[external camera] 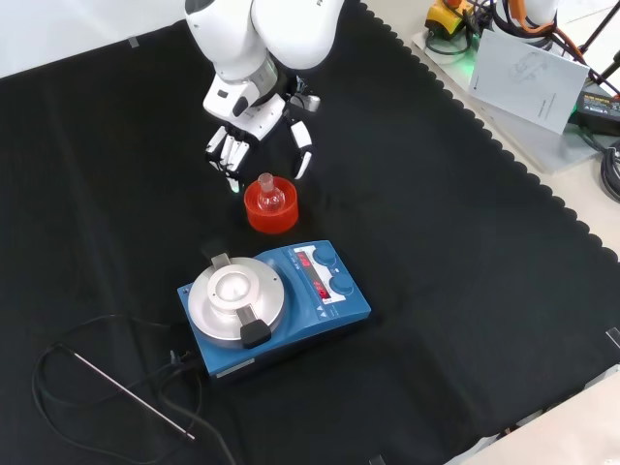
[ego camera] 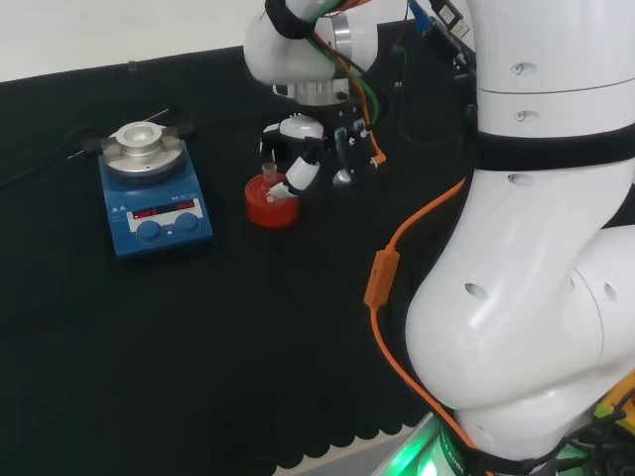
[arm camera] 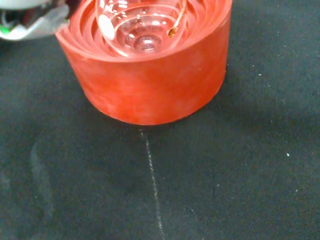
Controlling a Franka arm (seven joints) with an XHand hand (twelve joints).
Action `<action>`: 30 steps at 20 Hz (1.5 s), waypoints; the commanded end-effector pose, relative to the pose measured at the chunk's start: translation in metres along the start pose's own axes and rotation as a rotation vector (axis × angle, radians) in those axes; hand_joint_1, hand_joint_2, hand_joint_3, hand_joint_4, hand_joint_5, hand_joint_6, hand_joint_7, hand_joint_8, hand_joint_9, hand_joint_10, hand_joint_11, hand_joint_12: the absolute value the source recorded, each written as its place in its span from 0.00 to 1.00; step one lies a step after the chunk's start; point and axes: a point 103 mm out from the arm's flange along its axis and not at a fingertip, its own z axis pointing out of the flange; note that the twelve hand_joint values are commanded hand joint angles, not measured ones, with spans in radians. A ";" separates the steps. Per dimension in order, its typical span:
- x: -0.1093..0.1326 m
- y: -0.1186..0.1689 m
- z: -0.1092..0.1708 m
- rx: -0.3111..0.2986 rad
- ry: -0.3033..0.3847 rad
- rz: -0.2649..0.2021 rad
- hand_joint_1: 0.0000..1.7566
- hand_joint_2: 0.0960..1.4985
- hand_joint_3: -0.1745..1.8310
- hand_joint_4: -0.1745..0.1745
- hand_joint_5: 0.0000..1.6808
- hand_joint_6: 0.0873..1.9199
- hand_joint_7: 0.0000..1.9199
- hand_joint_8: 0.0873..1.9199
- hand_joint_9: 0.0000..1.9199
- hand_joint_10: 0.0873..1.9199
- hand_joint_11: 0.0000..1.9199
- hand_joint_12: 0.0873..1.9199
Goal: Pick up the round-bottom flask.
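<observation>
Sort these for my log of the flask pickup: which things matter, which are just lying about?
Job:
round-bottom flask
red ribbed stand under it
hand, fingers spread above the flask

Lying about:
blue hotplate stirrer
metal probe and cable
papers

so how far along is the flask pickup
Done: the hand has reached the round-bottom flask, poised just behind it in the front view with fingers open and pointing down. In hand: the approach; nothing is gripped yet. Left: the grasp and the lift. The flask sits in its red ribbed stand on the cloth, its bulb resting in the ring in the wrist view.
</observation>
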 end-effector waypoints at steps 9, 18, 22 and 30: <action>0.015 0.003 0.006 -0.023 -0.005 -0.022 0.45 0.23 0.50 0.02 0.25 0.49 0.35 0.43 0.33 0.43 0.10 0.77; 0.018 0.004 0.008 -0.029 -0.014 -0.030 0.48 0.23 0.51 0.00 0.31 0.53 0.46 0.41 0.48 0.39 0.21 0.73; 0.021 0.005 0.011 -0.033 -0.022 -0.037 0.52 0.23 0.52 0.00 0.39 0.51 0.52 0.41 0.56 0.38 0.29 0.70; 0.019 0.015 0.012 -0.030 -0.010 -0.041 0.57 0.23 0.54 0.00 0.50 0.46 0.59 0.39 0.63 0.35 0.39 0.67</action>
